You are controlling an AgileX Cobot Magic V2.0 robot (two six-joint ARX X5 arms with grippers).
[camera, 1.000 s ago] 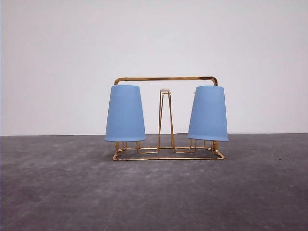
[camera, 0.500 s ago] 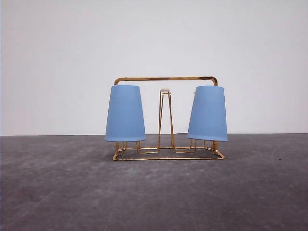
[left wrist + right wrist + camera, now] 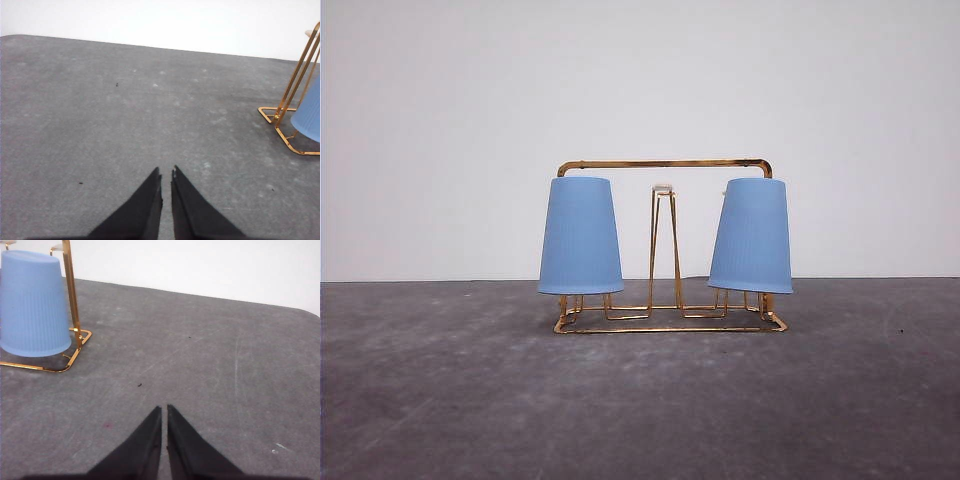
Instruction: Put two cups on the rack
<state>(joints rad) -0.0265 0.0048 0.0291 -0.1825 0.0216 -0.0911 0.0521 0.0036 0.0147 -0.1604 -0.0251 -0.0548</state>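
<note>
Both cups (image 3: pixel 580 236) (image 3: pixel 751 236) upside down on rack (image 3: pixel 665 164) prongs. Left gripper (image 3: pixel 166 174) and right gripper (image 3: pixel 164 410) jaws together, holding nothing, over table (image 3: pixel 440 400).

We see the gold wire rack (image 3: pixel 665 240) standing upright toward the far edge of the grey surface (image 3: pixel 470 400). Two light-blue ribbed cups hang upside down on its prongs: the left cup (image 3: pixel 580 236) sits straight, the right cup (image 3: pixel 751 236) tilts slightly, and the middle prong is bare.
</note>
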